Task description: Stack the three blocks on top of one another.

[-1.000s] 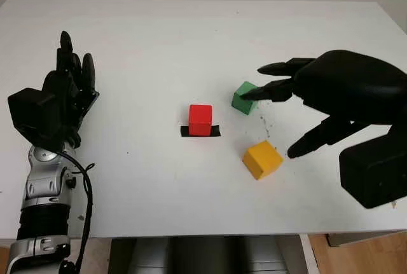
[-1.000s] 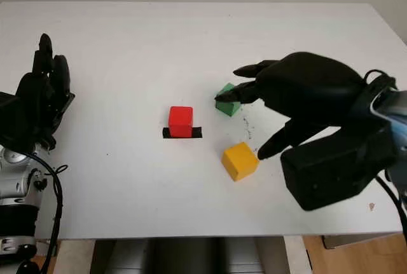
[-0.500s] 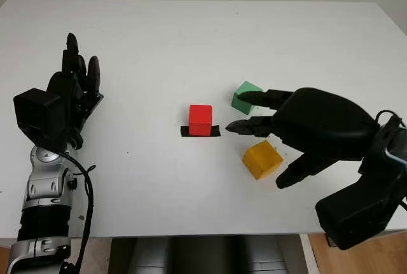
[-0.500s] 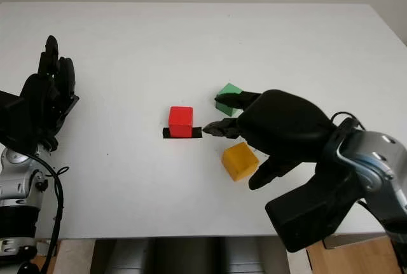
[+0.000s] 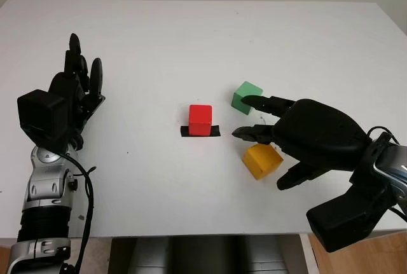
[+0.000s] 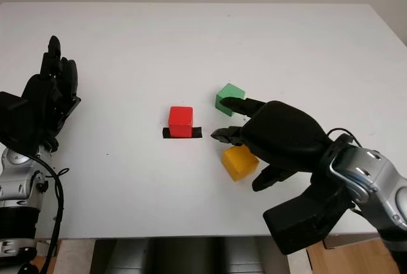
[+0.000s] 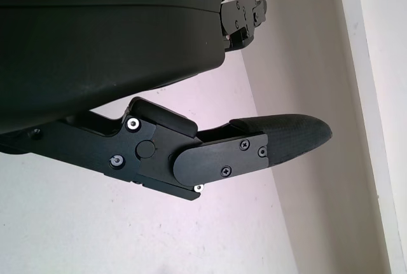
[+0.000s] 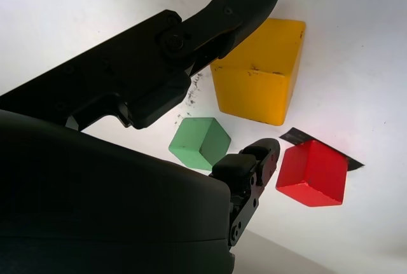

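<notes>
1. I had lowered the right robot hand (image 5: 280, 143) to hover, open and empty, over the yellow block (image 5: 261, 163) on the surface (image 5: 191, 45).
2. Red block (image 5: 200, 119) stood apart on its black mark (image 5: 215, 131); nothing stacked. Left robot hand (image 5: 73, 96) idled open.

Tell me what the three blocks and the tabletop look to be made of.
Yellow block: probably painted wood; matte, with dark scuffs along its edges. Green block and red block: the same matte, solid-coloured look, likely painted wood, though plastic or foam can't be excluded. Table: smooth white laminate or painted board, lightly speckled with marks. Red block sits on a black strip, seemingly tape.
</notes>
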Tool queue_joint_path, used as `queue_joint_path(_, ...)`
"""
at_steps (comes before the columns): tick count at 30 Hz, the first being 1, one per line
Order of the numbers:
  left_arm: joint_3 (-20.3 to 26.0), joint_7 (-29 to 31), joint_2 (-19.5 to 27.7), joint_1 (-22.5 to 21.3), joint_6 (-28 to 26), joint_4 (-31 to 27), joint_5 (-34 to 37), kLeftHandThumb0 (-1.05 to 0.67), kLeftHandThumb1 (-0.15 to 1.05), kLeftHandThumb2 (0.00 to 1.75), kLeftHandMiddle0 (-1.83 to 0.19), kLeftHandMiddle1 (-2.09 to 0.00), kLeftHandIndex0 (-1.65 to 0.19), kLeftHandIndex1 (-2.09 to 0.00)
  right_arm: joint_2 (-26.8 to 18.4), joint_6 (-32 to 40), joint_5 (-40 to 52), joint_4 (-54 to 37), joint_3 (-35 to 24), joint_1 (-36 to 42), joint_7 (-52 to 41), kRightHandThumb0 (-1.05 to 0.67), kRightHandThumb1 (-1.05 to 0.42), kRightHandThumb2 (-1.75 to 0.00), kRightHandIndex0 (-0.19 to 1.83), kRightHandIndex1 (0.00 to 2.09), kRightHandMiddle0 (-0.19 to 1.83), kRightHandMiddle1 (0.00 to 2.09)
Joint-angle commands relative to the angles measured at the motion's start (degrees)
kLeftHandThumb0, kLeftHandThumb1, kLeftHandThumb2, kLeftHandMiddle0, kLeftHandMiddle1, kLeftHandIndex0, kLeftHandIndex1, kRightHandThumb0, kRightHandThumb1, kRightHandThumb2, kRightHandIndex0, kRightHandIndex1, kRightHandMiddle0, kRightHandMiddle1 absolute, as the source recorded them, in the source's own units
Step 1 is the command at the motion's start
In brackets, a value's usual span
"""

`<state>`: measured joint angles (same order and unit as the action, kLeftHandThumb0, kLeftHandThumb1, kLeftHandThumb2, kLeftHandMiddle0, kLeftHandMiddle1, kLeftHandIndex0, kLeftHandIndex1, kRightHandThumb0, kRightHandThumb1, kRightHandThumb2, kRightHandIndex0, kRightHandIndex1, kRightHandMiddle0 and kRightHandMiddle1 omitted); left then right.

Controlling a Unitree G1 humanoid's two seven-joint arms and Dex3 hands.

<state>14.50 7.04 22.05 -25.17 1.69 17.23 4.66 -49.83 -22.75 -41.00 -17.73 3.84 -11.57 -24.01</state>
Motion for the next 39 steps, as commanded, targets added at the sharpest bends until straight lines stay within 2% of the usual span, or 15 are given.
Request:
queue_joint_path(1, 0.14, 0.08, 0.26, 0.51, 0.69, -0.04, 0.02, -0.81, 1.05, 0.61, 0.19, 0.00, 0.19, 0.00, 0.47, -0.41, 0.63, 0.71, -0.78, 0.50, 0.98, -0.79, -0.78, -0.05, 0.14, 0.04, 0.60, 0.08)
queue_joint_path(11, 0.18, -0.18, 0.22, 0.56, 0.26, -0.44, -0.06, -0.79, 1.05, 0.61, 0.19, 0.00, 0.19, 0.00, 0.65, -1.98, -0.36, 3.62, 0.07, -0.52, 3.79, -0.76, -0.78, -0.05, 0.18, 0.07, 0.66, 0.10)
queue_joint_path(30, 0.25, -0.29, 0.48, 0.61, -1.42, -1.74, 0.01, -0.78, 1.05, 0.51, 0.19, 0.00, 0.19, 0.00, 2.29, -2.55, 4.18, 8.39, 1.45, -2.64, 2.26, -0.75, -0.85, -0.06, 0.25, 0.07, 0.75, 0.15)
queue_joint_path(34, 0.27, -0.36, 0.43, 0.57, -1.99, -1.95, 0.00, -0.78, 1.05, 0.50, 0.19, 0.00, 0.19, 0.00, 2.92, -3.19, 4.74, 9.30, 1.62, -3.06, 3.04, -0.70, -0.85, -0.06, 0.29, 0.09, 0.80, 0.20)
queue_joint_path(35, 0.24, -0.30, 0.47, 0.56, -2.04, -1.91, -0.03, -0.78, 1.05, 0.50, 0.19, 0.00, 0.19, 0.00, 3.06, -3.51, 4.67, 9.55, 1.58, -3.19, 3.41, -0.68, -0.86, -0.06, 0.31, 0.08, 0.79, 0.30)
queue_joint_path(38, 0.19, -0.10, 0.59, 0.53, -2.18, -1.89, -0.04, -0.78, 1.05, 0.49, 0.19, 0.00, 0.19, 0.00, 3.64, -4.10, 4.87, 10.17, 1.38, -3.46, 4.48, -0.63, -0.86, -0.05, 0.36, 0.07, 0.60, 0.86)
queue_joint_path(39, 0.16, -0.07, 0.62, 0.50, -2.16, -1.83, -0.08, -0.78, 1.05, 0.49, 0.19, 0.00, 0.19, 0.00, 3.77, -4.18, 4.92, 10.27, 1.33, -3.52, 4.78, -0.62, -0.86, -0.05, 0.37, 0.07, 0.59, 0.93)
